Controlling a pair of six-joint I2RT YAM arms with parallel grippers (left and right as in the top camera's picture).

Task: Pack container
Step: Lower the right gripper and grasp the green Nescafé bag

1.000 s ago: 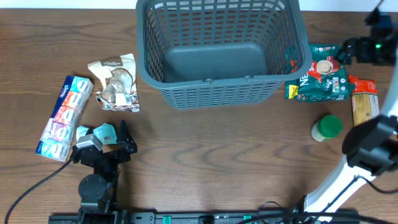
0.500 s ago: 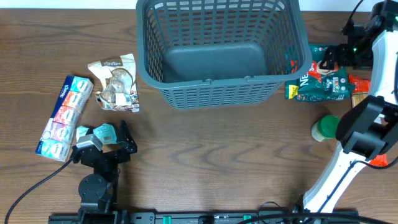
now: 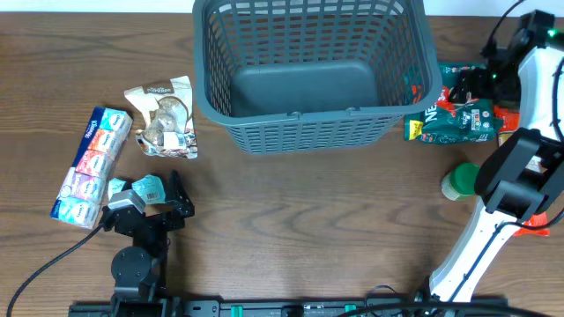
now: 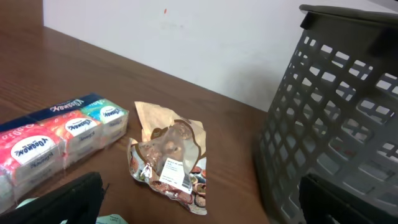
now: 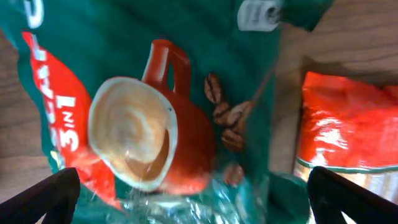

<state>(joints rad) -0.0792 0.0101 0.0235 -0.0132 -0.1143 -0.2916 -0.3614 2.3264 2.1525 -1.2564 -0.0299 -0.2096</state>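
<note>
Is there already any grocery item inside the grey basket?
No, the overhead view shows only the bare solid base inside the basket.

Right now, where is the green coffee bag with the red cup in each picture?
Overhead: the green coffee bag lies on the right side, just beside the basket.
Left wrist: not in it; this view shows the basket's other side.
Right wrist: the green coffee bag fills most of the picture, red cup in the middle.
Shared landmark: the orange packet, right of the bag in the overhead and right wrist views.
</note>
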